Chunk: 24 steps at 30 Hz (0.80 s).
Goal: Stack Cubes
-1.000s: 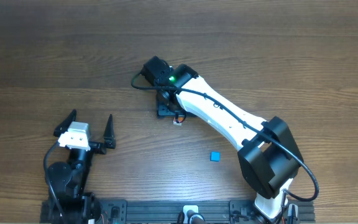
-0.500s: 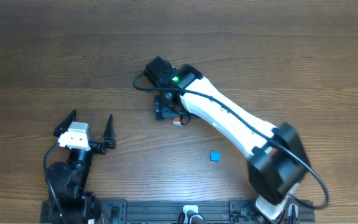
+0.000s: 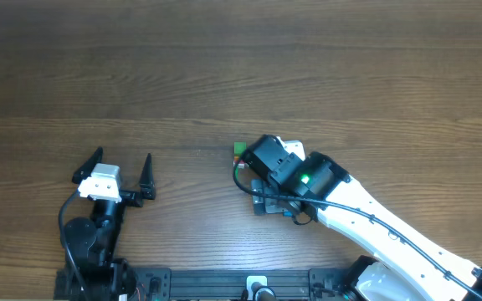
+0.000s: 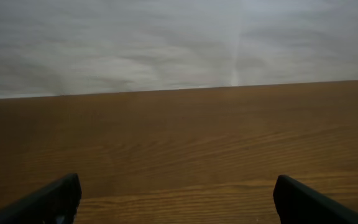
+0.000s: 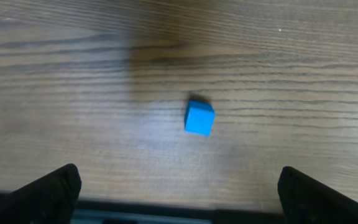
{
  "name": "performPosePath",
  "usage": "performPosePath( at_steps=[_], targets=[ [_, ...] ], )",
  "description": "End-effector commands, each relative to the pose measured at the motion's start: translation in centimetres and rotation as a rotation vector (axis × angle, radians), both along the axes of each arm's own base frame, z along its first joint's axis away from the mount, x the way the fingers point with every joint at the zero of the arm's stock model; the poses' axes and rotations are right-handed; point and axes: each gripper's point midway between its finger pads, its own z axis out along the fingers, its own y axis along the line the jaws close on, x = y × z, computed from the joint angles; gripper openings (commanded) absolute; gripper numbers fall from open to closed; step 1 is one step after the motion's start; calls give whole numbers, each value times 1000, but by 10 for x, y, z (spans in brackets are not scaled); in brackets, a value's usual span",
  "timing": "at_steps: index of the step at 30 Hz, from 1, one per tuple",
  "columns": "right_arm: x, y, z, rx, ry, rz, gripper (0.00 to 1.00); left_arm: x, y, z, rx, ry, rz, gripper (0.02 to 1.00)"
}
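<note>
Step in hand: pickup approach. My right gripper (image 5: 179,174) hangs wide and empty above the small blue cube (image 5: 199,118). The next move calls for descending, straddling it squarely and closing, then stacking on the small green cube (image 3: 240,150).

Top looks down; left wrist level, right wrist downward — table (image 3: 241,67) shared

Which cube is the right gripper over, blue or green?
The blue cube, lying between the right gripper's open jaws in its wrist view; the green cube sits apart, beside the arm.
</note>
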Motion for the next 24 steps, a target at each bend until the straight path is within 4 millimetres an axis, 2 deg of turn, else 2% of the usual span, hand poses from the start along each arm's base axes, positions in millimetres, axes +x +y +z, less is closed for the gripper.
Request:
performPosePath(
  at_steps=[1,7,13,24],
  targets=[
    [2,-15,-27,-10,19,-57,993,0,0,-2,14,-1,-2,998],
    [-6,-23,-55,-31,47,-41,991,0,0,-2,14,-1,-3,1000],
    [-9,-21,-79,-2,48,-39,993,0,0,-2,13,-1,-3,1000],
    [-19,-23,-106,-1,104,-178,967,0,0,-2,13,-1,-3,998]
  ],
)
